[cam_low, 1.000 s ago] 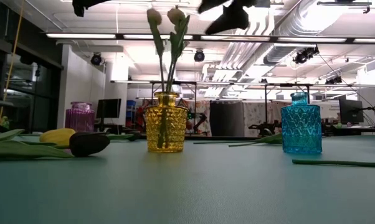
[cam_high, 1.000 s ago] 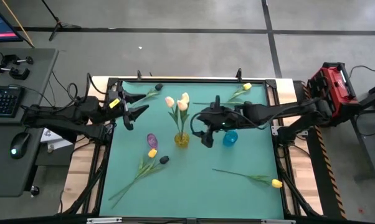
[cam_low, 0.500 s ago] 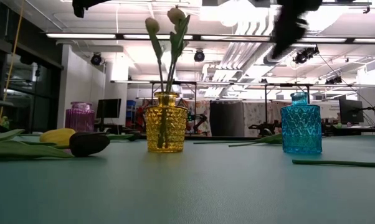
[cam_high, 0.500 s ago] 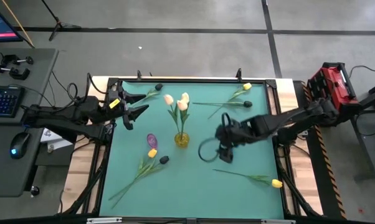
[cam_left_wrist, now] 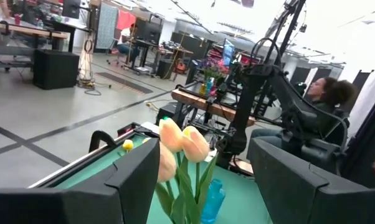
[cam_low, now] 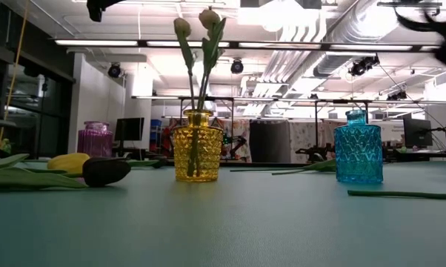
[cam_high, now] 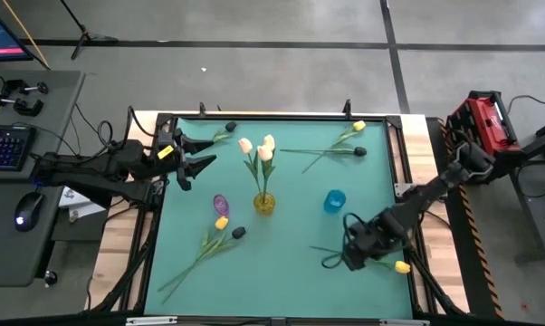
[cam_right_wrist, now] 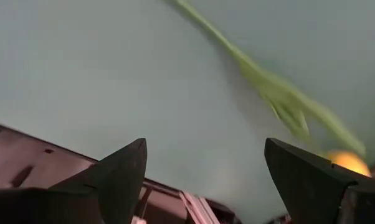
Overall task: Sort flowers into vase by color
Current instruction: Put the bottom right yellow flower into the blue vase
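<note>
Right hand spread open, empty, partly covering the yellow tulip stem. Left hand open, empty, at worktop edge.

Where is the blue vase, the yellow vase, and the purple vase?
blue vase (cam_low: 358, 156): low view, on its patterned glass body.
yellow vase (cam_low: 198, 154): low view, on its glass body below the neck.
purple vase (cam_high: 220, 204): high view, on its round top.

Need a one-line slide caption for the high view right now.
Right gripper, jaws open, over a yellow tulip lying on the mat; cream-peach tulips stand in the yellow vase.
</note>
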Controlling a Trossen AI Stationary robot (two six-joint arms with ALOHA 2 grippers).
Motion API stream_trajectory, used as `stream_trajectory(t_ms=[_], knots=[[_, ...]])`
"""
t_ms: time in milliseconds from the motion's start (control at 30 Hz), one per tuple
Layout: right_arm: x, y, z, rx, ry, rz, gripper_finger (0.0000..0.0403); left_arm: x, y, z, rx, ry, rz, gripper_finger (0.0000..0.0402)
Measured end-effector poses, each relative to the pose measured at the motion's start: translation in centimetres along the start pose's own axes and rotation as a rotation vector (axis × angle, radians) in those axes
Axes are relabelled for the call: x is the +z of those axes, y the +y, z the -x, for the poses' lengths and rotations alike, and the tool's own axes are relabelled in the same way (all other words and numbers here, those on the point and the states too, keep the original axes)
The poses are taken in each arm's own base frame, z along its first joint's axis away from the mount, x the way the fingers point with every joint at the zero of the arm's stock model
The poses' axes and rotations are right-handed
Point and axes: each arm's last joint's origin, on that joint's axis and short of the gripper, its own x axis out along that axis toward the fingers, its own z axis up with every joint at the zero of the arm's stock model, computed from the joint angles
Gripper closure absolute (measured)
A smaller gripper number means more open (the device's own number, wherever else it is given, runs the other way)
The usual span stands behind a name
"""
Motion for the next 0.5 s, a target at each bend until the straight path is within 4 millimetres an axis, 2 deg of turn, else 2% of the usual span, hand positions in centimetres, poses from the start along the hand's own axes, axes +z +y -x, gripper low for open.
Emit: stream_trajectory(t_ms=[267, 500], knots=[[-2.5, -1.9, -2.3, -0.091, 0.089, -0.209, 0.0091, 0.0, 0.0, 0.0, 0.000, 0.000, -0.001, 0.0165], [-2.1, -3.2, -4.3, -0.094, 0.089, -0.318, 0.0091, 0.0, 0.0, 0.0, 0.000, 0.000, -0.001, 0.0165]])
